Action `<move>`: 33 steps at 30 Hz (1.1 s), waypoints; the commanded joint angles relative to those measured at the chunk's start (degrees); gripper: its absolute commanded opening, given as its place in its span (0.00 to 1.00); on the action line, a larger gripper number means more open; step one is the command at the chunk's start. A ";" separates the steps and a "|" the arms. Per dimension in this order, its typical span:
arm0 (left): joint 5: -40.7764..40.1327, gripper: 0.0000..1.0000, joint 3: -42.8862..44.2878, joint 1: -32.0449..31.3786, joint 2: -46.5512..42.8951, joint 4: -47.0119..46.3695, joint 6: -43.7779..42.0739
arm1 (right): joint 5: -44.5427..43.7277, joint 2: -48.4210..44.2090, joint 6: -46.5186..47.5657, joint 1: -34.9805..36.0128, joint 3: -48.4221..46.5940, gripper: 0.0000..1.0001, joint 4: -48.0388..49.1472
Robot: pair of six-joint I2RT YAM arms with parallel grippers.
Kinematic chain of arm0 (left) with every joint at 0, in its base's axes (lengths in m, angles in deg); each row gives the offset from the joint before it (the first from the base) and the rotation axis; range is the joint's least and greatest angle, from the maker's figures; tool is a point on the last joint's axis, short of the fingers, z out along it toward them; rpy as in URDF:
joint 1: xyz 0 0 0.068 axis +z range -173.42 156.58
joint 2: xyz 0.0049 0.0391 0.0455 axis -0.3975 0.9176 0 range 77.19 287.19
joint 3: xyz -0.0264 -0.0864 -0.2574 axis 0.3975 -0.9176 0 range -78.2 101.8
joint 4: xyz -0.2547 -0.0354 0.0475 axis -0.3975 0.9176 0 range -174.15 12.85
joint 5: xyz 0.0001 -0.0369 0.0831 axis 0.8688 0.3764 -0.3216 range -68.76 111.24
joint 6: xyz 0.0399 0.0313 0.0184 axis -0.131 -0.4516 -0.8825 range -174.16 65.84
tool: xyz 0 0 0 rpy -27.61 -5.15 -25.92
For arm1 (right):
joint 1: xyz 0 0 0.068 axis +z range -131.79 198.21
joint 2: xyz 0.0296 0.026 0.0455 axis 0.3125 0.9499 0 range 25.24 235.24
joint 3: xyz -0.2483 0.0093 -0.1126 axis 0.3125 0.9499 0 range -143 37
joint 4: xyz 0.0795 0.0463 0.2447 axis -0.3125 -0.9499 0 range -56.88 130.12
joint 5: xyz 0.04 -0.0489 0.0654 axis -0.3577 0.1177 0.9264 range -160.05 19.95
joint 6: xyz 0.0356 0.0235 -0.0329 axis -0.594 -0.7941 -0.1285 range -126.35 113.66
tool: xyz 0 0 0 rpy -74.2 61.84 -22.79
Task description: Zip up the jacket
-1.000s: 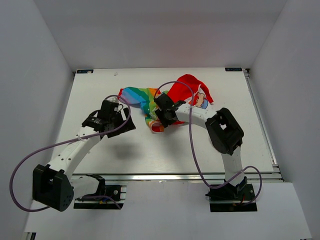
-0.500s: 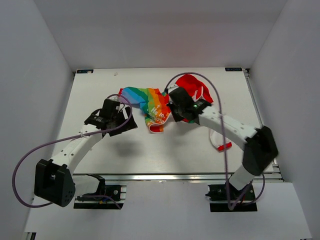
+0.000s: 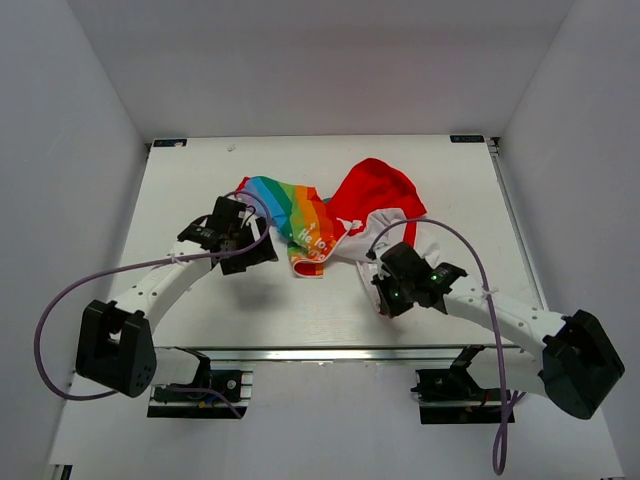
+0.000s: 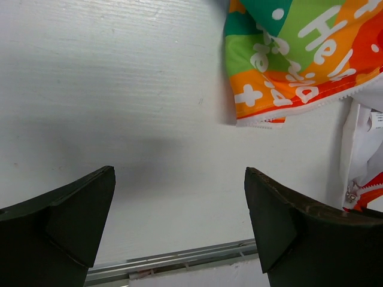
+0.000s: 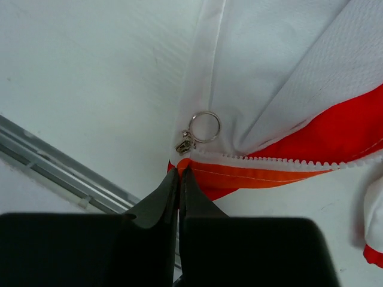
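Observation:
The jacket (image 3: 300, 205) lies at the table's middle back, rainbow panel left, red hood (image 3: 380, 185) right, white lining (image 3: 375, 232) stretched toward me. My right gripper (image 3: 384, 292) is shut on the orange-red bottom corner (image 5: 239, 178) of one front panel, just below the zipper slider with its ring pull (image 5: 203, 127) and the white zipper teeth (image 5: 287, 162). My left gripper (image 3: 248, 252) is open and empty over bare table, left of the rainbow panel's lower edge (image 4: 281, 78). Its wrist view also shows the slider (image 4: 353, 192) at the right edge.
An aluminium rail (image 3: 350, 352) runs along the table's near edge, close behind the right gripper (image 5: 178, 170) and below the left gripper (image 4: 179, 173). White enclosure walls stand on three sides. Purple cables loop over both arms.
My right arm has swung back toward the near edge, dragging the jacket's front panel with it and opening the white lining. My left gripper has edged slightly toward the rainbow panel.

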 commanded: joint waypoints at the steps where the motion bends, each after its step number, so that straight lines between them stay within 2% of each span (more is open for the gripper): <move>1: 2.35 0.98 1.04 -1.00 0.36 -0.40 -0.45 | 3.66 -5.22 -2.68 0.07 1.31 0.00 3.96; 4: 1.75 0.98 0.69 -4.85 2.29 -2.42 -0.01 | 0.76 -10.06 -6.71 0.07 3.95 0.00 6.33; 8: -1.95 0.98 3.22 -13.80 8.95 -2.43 0.61 | -6.17 -12.00 -8.92 0.07 0.54 0.00 5.12; 10: -2.04 0.98 3.93 -15.84 10.73 -2.52 1.13 | -8.98 -11.48 -9.63 0.07 -1.57 0.00 3.89; 11: -3.78 0.98 4.11 -17.24 11.34 -2.52 1.48 | -13.26 -11.13 -11.20 -0.02 -2.80 0.00 1.97; 14: -6.07 0.98 2.54 -19.36 11.97 -4.08 4.11 | -18.13 -9.63 -13.75 -0.19 -7.20 0.00 -0.51; 16: -7.13 0.98 1.92 -19.63 13.88 -6.02 7.28 | -17.71 -9.63 -13.94 -0.20 -8.96 0.00 -0.08; 19: -9.24 0.90 3.93 -19.63 19.49 -9.36 10.80 | -15.77 -10.59 -14.02 -0.28 -9.49 0.00 1.94; 21: -10.99 0.80 6.82 -19.63 22.41 -10.07 11.76 | -15.86 -11.12 -14.02 -0.37 -9.49 0.00 2.64; 23: -13.01 0.76 8.59 -19.54 25.67 -10.60 11.68 | -16.38 -11.21 -14.02 -0.46 -9.76 0.00 2.30; 26: -18.28 0.62 13.33 -19.54 29.44 -7.88 12.47 | -18.13 -11.30 -13.67 -0.90 -9.93 0.00 2.03; 27: -19.08 0.49 14.56 -19.54 30.07 -7.09 12.65 | -18.66 -11.39 -13.67 -1.07 -9.93 0.00 2.12; 28: -19.79 0.40 16.92 -19.54 30.68 -5.78 12.56 | -19.10 -11.30 -13.24 -1.42 -9.93 0.00 2.30; 30: -20.49 0.07 19.39 -19.54 31.30 -4.02 12.39 | -19.63 -10.69 -12.71 -2.65 -10.46 0.00 2.56; 31: -20.76 0.00 23.15 -19.54 31.30 -0.70 12.04 | -19.64 -10.25 -11.57 -3.35 -10.98 0.00 2.21; 33: -20.85 0.00 28.43 -19.54 31.21 5.19 10.20 | -19.11 -8.41 -9.81 -6.16 -15.27 0.00 0.81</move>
